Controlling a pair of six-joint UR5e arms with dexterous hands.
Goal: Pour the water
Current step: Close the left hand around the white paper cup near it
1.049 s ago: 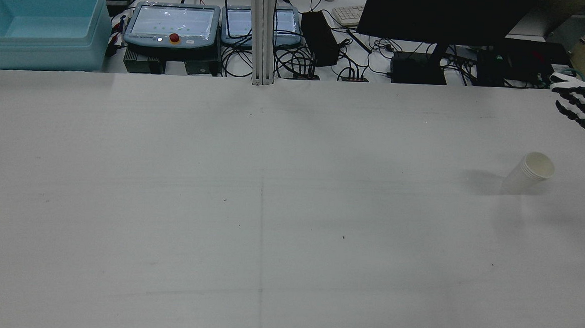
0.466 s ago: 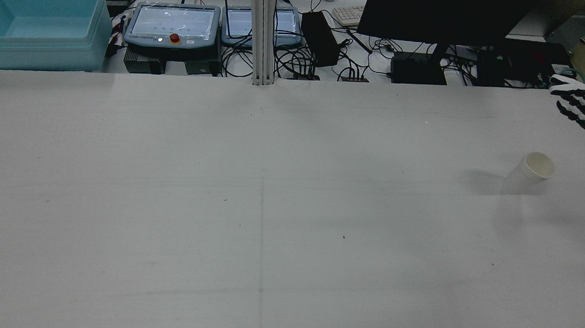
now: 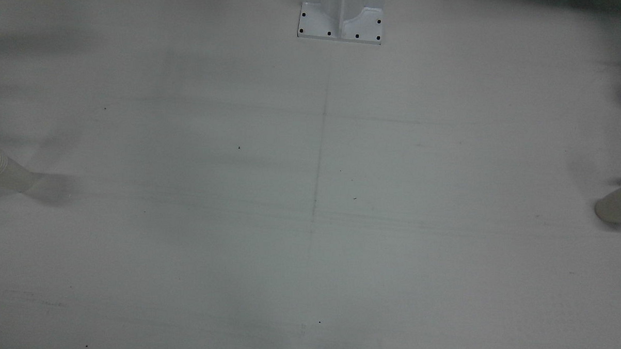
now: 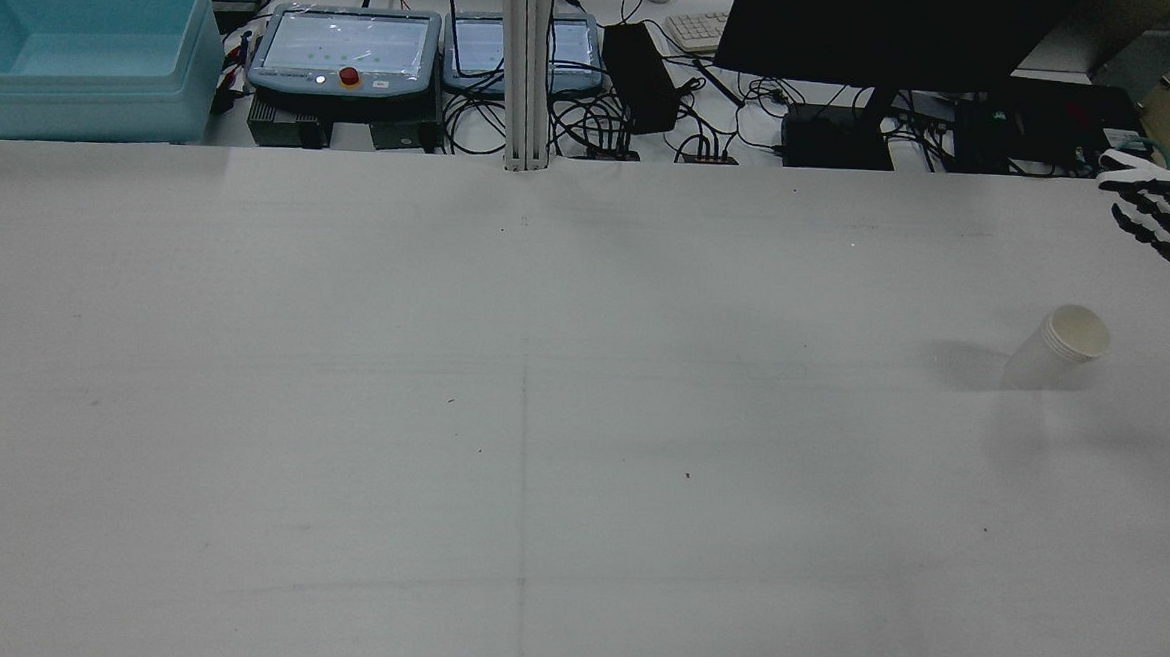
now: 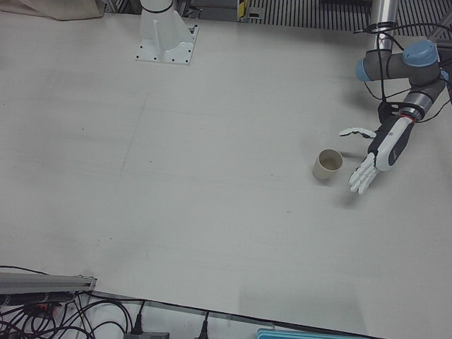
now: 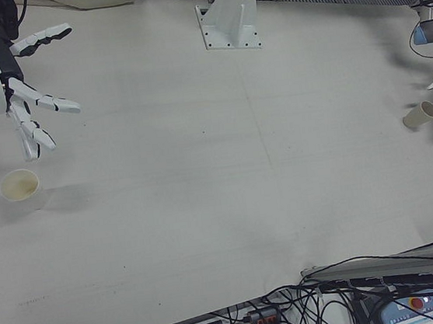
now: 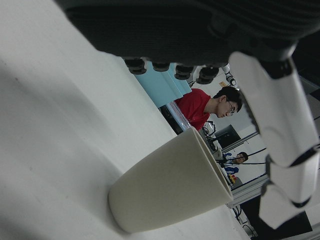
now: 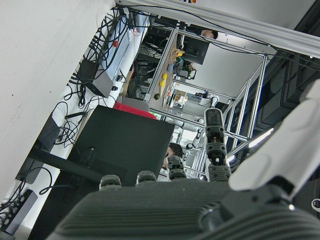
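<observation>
You have grasped nothing yet: both the left hand (image 5: 378, 152) and right hand (image 6: 11, 76) hang spread beside their cups (image 5: 327, 164) (image 6: 19, 185), every pouring step remaining.

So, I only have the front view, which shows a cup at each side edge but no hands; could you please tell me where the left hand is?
Observer: The left hand is right beside the left cup, on its outer side, fingers spread and not touching it.
Operator: Thank you. And where is the right hand, please?
Observer: The right hand is open too and holds nothing. It hangs in the air near the right cup, clear of it.
</observation>
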